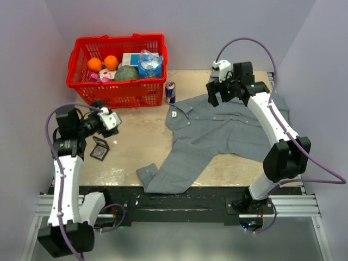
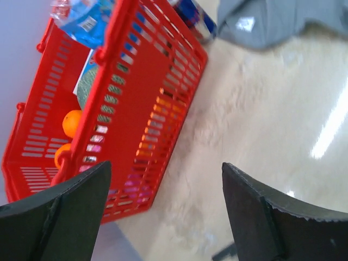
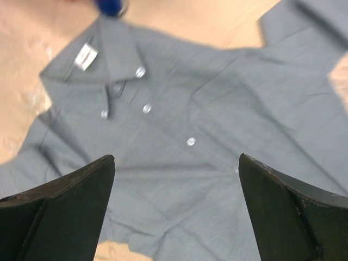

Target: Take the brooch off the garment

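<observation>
Hovering wide and empty over the grey shirt (image 1: 217, 133), spread front-up toward the surface's right edge, right pincer (image 3: 176, 156) frames the buttons. Left pincer (image 2: 166, 165), equally wide, faces the red basket (image 2: 163, 103). Whether the brooch is still on the cloth is not discernible.

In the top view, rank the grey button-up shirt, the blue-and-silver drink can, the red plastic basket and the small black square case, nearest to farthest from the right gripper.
From the right gripper:
1. Grey shirt, right below it.
2. Drink can, to its left.
3. Red basket, just beyond the can.
4. Black square case, far left.
</observation>
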{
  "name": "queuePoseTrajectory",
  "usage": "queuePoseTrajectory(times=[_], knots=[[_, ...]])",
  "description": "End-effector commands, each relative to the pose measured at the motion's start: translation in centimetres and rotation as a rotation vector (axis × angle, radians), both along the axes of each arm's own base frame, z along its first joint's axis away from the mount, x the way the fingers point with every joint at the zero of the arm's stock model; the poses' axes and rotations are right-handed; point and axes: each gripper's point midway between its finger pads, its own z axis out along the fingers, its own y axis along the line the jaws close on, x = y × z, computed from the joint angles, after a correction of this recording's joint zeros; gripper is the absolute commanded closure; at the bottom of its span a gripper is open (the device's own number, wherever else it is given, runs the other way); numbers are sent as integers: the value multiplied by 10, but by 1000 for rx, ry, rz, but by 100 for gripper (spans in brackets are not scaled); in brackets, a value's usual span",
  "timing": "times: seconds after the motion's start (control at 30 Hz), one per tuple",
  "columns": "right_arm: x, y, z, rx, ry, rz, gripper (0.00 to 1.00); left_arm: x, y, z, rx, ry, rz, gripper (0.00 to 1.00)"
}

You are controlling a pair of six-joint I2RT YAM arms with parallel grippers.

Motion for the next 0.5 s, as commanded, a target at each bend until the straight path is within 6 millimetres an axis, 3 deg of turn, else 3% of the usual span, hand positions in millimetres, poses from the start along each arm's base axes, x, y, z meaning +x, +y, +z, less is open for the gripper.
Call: queuePoseTrajectory(times=[0.0, 0.03, 0.07, 0.1, 0.13, 0.2, 0.27, 0.3, 0.33, 0.47], knots=[[28, -16, 42, 24, -82, -214, 1, 69, -32, 69, -389, -23, 168, 13], [35, -22, 53, 38, -96, -295, 1, 90, -33, 58, -419, 33, 218, 9], [39, -26, 56, 41, -104, -334, 1, 99, -37, 63, -508, 71, 251, 8], [42, -28, 61, 47, -118, -364, 1, 106, -57, 87, -551, 21, 205, 8], [48, -33, 74, 44, -160, -400, 1, 117, -63, 84, -577, 42, 235, 8], [53, -41, 85, 24, -200, -436, 1, 112, -91, 95, -632, 74, 211, 7], [60, -52, 106, 2, -243, -498, 1, 107, -95, 94, -657, 76, 262, 6], [65, -55, 129, 23, -287, -527, 1, 101, -99, 99, -667, 68, 259, 5], [67, -58, 131, 17, -288, -546, 1, 102, -92, 99, -691, 65, 312, 5], [71, -66, 172, 47, -398, -595, 1, 122, -63, 105, -664, -7, 479, 2]])
